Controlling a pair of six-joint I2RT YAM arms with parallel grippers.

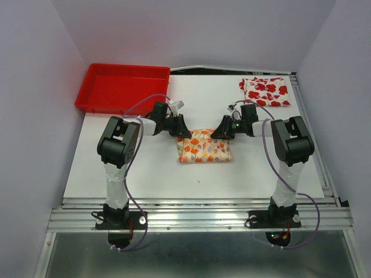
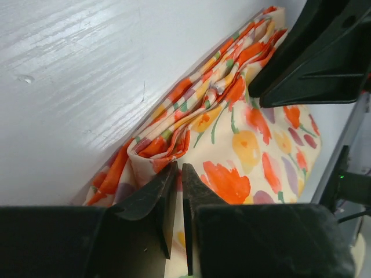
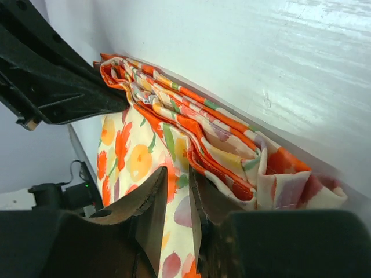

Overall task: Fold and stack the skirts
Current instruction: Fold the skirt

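Probably a robotics lab cell: plain white walls, aluminium rail frame.

Caught tip to tip: the left gripper and right gripper face each other, the bunched folds of the cream skirt filling the gap between them. Beyond the left gripper the red tray raises its walls; beyond and outward of the right lies the flowered skirt. Bare table stays open behind both, toward the arm bases
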